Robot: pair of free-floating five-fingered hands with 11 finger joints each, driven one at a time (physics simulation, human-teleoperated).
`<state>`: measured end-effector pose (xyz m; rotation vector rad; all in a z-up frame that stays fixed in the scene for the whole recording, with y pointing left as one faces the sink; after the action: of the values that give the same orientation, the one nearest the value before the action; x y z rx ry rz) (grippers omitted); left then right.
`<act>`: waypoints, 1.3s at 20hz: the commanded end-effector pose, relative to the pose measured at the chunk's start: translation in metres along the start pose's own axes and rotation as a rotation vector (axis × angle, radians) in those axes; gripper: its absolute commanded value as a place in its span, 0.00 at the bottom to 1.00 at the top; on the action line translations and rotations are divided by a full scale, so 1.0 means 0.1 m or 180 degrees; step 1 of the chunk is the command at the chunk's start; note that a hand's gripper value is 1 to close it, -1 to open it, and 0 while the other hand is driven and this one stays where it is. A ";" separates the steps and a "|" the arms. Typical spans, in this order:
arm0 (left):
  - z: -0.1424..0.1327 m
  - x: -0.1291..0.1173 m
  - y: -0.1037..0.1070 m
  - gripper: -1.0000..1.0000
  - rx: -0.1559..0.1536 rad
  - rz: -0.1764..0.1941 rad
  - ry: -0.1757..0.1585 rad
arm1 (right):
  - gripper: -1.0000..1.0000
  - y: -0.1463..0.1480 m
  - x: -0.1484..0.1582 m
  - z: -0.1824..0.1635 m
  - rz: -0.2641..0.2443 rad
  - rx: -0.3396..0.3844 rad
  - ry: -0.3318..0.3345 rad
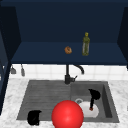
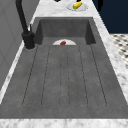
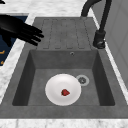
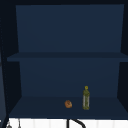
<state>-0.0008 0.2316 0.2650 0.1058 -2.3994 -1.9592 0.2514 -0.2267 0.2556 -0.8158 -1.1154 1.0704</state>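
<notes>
Right hand hangs over the sink basin, fingers straight and relaxed, pointing down at the small red piece on the white plate; contact unclear. Plate sits on the basin floor, just beside the drain. Left hand floats at the sink's front left corner, fingers extended. Red ball is at the sink's front edge, faucet behind the sink, bottle and orange item on the shelf above the sink.

Left hand low, fingers extended; right hand higher, fingers pointing down.
</notes>
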 end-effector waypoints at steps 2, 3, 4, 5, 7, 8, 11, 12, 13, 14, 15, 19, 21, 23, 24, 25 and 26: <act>0.00 0.00 0.00 0.50 0.0000 0.0000 0.0000 | 0.00 0.11 -0.03 0.04 0.0241 0.0193 0.0372; 0.00 0.00 0.00 0.50 0.0000 0.0000 0.0000 | 0.00 0.12 -0.05 0.03 0.0267 0.0221 0.0430; 0.00 0.00 0.00 0.50 0.0000 0.0000 0.0000 | 0.00 0.11 -0.07 0.02 0.0290 0.0214 0.0469; 0.00 0.00 0.00 0.50 0.0000 0.0000 0.0000 | 0.00 0.11 -0.09 0.03 0.0295 0.0222 0.0492; 0.00 0.00 0.00 0.50 0.0000 0.0000 0.0000 | 0.00 0.12 -0.13 0.01 0.0307 0.0247 0.0549; 0.00 0.00 0.00 0.50 0.0000 0.0000 0.0000 | 0.00 0.15 -0.14 -0.02 0.0317 0.0276 0.0579; 0.00 0.00 0.00 0.50 0.0000 0.0000 0.0000 | 0.00 0.25 -0.22 -0.20 0.0313 0.0447 0.0560; 0.00 0.00 0.00 0.50 0.0000 0.0000 0.0000 | 0.00 0.28 -0.23 -0.24 0.0319 0.0421 0.0608; 0.00 0.00 0.00 0.50 0.0000 0.0000 0.0000 | 0.00 0.31 -0.24 -0.28 0.0330 0.0406 0.0645; 0.00 0.00 0.00 0.50 0.0000 0.0000 0.0000 | 0.00 0.35 -0.23 -0.31 0.0346 0.0365 0.0705; 0.00 0.00 0.00 0.50 0.0000 0.0000 0.0000 | 0.00 0.39 -0.23 -0.35 0.0364 0.0351 0.0753; 0.00 0.00 0.00 0.50 0.0000 0.0000 0.0000 | 0.00 0.55 -0.11 -0.51 0.0445 0.0490 0.0980; 0.00 0.00 0.00 0.50 0.0000 0.0000 0.0000 | 0.00 0.64 -0.06 -0.56 0.0454 0.0556 0.1076; 0.00 0.00 0.00 0.50 0.0000 0.0000 0.0000 | 0.00 0.72 -0.03 -0.60 0.0494 0.0613 0.1152; 0.00 0.00 0.00 0.50 0.0000 0.0000 0.0000 | 0.00 0.78 -0.05 -0.60 0.0510 0.0615 0.1163; 0.00 0.00 0.00 0.50 0.0000 0.0000 0.0000 | 0.00 0.84 -0.08 -0.62 0.0509 0.0602 0.1148; 0.00 0.00 0.00 0.50 0.0000 0.0000 0.0000 | 0.00 0.90 -0.09 -0.65 0.0505 0.0600 0.1130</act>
<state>-0.0008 0.2316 0.2650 0.1058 -2.3994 -1.9592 0.2895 -0.2116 0.1698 -0.9106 -0.7207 1.0509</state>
